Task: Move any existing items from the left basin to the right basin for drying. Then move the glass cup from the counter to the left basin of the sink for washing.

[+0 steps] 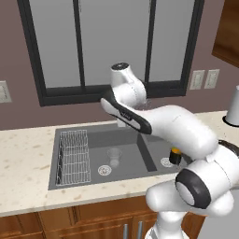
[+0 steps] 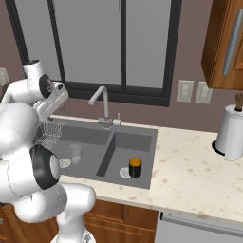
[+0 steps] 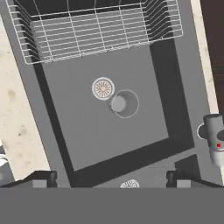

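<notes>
Jaws wide above clear glass cup [image 3: 124,103]

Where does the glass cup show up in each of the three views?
Left base view: glass cup upright in the left basin, beside its drain.
Right base view: at left, beside the same drain.
Hand view: seen from above, centre.
Shared landmark: that drain.

Glass cup [image 3: 124,103] upright in left basin [image 3: 131,140]

Base views flank arm, facing sink [image 1: 140,135]; hand view looks straight down into left basin [image 3: 87,127].
</notes>
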